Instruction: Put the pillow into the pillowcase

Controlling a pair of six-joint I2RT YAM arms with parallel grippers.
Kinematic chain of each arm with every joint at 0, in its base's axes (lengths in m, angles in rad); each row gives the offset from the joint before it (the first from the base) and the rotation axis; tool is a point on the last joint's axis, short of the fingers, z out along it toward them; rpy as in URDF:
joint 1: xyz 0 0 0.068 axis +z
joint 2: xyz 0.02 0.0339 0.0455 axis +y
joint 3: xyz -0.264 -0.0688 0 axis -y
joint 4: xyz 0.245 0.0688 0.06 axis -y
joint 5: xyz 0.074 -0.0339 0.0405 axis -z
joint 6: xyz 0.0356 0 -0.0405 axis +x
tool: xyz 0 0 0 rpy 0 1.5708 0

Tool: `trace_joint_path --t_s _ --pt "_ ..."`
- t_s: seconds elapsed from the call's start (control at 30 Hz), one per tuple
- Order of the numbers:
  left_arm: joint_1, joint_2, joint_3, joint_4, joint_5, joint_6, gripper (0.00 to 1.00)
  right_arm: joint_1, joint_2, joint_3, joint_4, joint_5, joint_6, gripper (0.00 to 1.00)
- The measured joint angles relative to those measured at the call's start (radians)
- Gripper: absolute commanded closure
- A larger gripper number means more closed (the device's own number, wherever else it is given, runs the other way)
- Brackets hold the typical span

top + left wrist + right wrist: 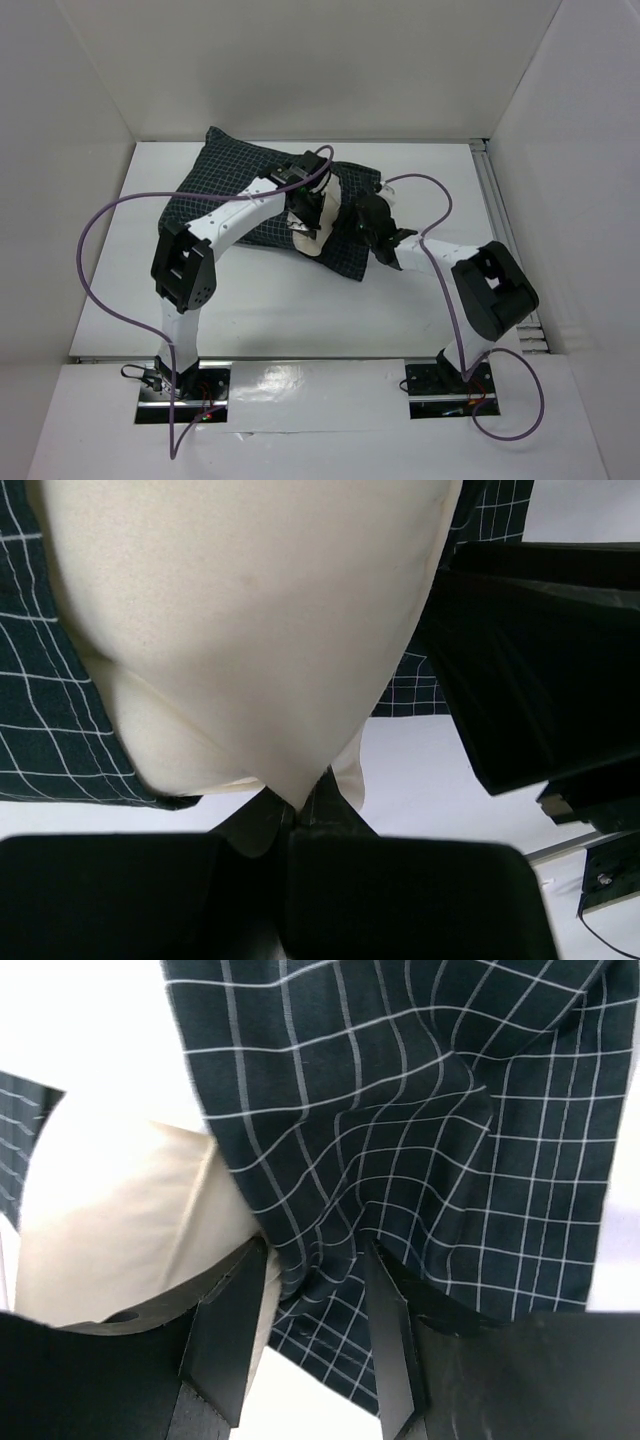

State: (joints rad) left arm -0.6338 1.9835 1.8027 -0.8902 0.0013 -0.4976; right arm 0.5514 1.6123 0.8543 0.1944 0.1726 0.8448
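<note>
Quick count: one pillow point(322, 222), one pillowcase point(225, 180), two arms, two purple cables point(100, 225), all on one white table point(300, 310) boxed in by white walls point(300, 70). A metal rail point(500, 215) can be seen along the table's right edge.

The pillowcase is spread at the far middle of the table. Only a cream strip of the pillow is seen from above, with checked cloth on both sides of it. How much of it is inside the case can't be told, since both wrists are parked right over that spot.

The left gripper point(300, 815) is pressed together on a corner of the pillow point(250, 630), with the cream fabric pinched to a point at the fingertips and the pillowcase point(45, 720) seen behind it.

The right gripper point(315, 1295) is held part-way apart, with a bunched fold of pillowcase point(420, 1140) sitting between the fingers and the pillow point(110, 1220) just to the side. Whether that fold is actually clamped can't be made out.
</note>
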Motion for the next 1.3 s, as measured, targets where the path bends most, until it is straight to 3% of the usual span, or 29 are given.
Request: trace_joint_path --t_s 0.13,0.63,0.77,0.8,1.07,1.3 --pt "0.005 0.011 0.004 0.000 0.000 0.000 1.00 0.000 0.026 0.008 -0.006 0.017 0.009 0.55" --pt "0.006 0.011 0.014 0.000 0.000 0.001 1.00 0.000 0.174 0.097 -0.001 0.029 0.018 0.58" --pt "0.007 0.011 0.017 -0.001 0.000 0.001 1.00 0.001 0.198 0.114 0.015 0.013 0.014 0.87" --pt "0.007 0.011 0.017 -0.001 0.000 0.001 1.00 0.001 0.203 0.119 0.023 0.007 0.012 1.00" --pt "0.008 0.022 0.060 -0.023 -0.004 -0.011 1.00 0.003 0.180 0.105 0.030 -0.015 -0.050 1.00" --pt "0.038 0.027 0.077 -0.010 -0.002 -0.132 1.00 0.032 -0.017 0.027 -0.005 -0.155 -0.231 1.00"
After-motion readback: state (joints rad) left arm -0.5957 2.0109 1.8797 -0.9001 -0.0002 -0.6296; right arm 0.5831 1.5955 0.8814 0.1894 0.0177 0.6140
